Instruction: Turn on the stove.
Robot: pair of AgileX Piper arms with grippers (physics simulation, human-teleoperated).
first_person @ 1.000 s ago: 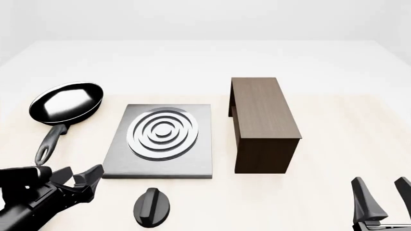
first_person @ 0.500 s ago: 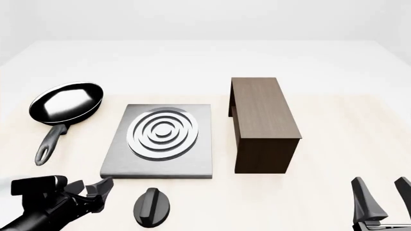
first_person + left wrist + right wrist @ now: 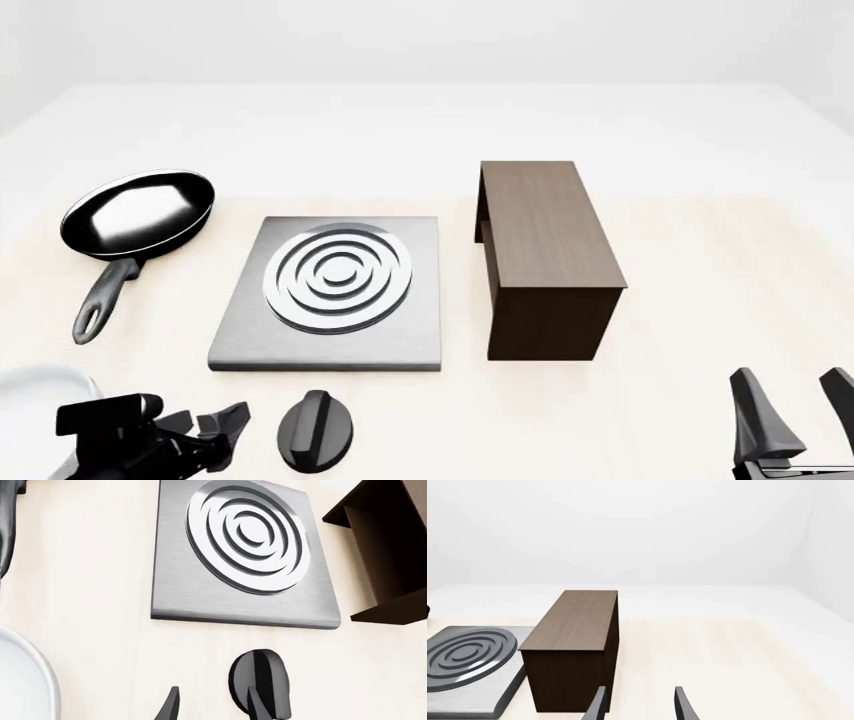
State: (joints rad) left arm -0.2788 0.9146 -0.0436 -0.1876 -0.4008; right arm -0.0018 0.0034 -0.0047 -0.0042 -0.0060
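The stove is a flat grey metal slab (image 3: 247,335) with concentric silver rings (image 3: 339,273), near the table's middle left. Its small round black knob (image 3: 316,430) with a raised bar lies on the table just in front of the slab. My left gripper (image 3: 220,425) is open and empty, low by the table, just left of the knob. In the left wrist view the slab (image 3: 193,595) lies ahead, and one finger of the left gripper (image 3: 213,706) overlaps the knob (image 3: 261,680). My right gripper (image 3: 794,410) is open and empty at the near right corner.
A black frying pan (image 3: 138,213) lies left of the slab, handle toward me. A tall dark brown wooden box (image 3: 545,250) stands right of the slab, and also shows in the right wrist view (image 3: 577,645). A white rounded shape (image 3: 34,385) sits at the near left.
My left gripper has moved toward the near edge and to the right, closer to the knob. The right arm, knob and slab have not moved.
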